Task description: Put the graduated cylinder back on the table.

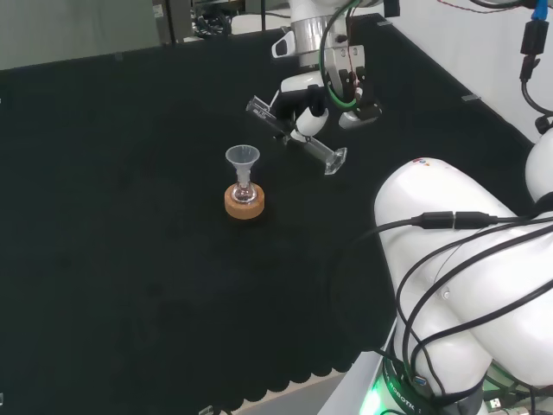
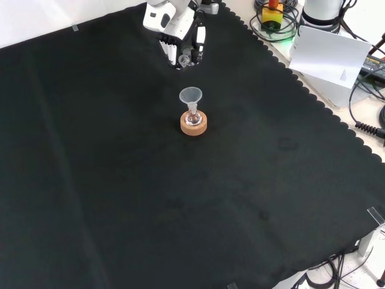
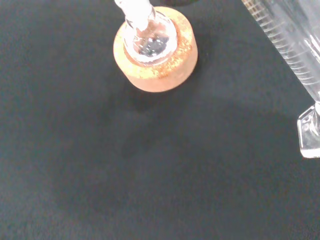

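Holding the graduated cylinder [image 1: 298, 134] tilted above the desk [image 1: 130, 216], my robot hand [image 1: 304, 111] curled round its middle, base end lower; small flask [image 1: 244, 192] with funnel [image 1: 243, 158] on cork ring [image 1: 244, 204] nearby

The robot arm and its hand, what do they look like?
The arm is made of big, round, glossy white links, with black cables looped over them and a small green light at its base. The hand is white with black parts and white-tipped fingers; green and red wires run down to it.
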`<state>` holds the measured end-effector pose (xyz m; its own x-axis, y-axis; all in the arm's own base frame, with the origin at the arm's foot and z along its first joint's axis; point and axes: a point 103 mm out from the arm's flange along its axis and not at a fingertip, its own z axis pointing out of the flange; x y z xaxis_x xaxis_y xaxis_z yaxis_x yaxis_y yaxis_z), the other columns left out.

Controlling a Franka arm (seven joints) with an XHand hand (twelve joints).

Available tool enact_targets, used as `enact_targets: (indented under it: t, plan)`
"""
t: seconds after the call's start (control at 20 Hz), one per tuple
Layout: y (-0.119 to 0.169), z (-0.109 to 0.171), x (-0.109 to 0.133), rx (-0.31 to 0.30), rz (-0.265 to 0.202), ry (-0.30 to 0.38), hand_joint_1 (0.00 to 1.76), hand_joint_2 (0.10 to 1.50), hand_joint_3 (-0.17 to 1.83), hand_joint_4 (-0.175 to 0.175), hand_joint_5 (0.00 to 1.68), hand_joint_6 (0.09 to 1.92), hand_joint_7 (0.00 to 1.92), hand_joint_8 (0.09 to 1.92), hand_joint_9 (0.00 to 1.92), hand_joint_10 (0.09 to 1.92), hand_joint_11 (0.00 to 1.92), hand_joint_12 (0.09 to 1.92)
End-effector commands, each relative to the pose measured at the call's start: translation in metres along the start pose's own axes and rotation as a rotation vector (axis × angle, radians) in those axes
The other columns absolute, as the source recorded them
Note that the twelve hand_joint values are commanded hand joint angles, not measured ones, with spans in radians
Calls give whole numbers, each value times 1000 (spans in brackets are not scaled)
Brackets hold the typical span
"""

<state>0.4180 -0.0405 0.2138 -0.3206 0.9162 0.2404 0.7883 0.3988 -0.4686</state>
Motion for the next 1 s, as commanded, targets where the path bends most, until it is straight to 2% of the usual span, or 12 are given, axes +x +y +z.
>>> enact_targets:
  t: [0.05, 0.2, 0.45, 1.0]
  plan:
    - [4, 4, -7, -45, -15, 24, 1248, 1149, 0, -175, 894, 1115, 935, 1108, 1445, 93, 1211, 770]
    - [7, 7, -16, -106, -18, 48, 1247, 1149, 0, -175, 894, 1115, 935, 1109, 1445, 92, 1211, 770]
    - [14, 13, -38, -264, -22, 133, 1247, 1150, 0, -175, 894, 1116, 934, 1110, 1444, 91, 1210, 770]
    - [48, 23, -73, -415, -37, 284, 1247, 1150, 0, -175, 892, 1118, 932, 1112, 1441, 87, 1205, 769]
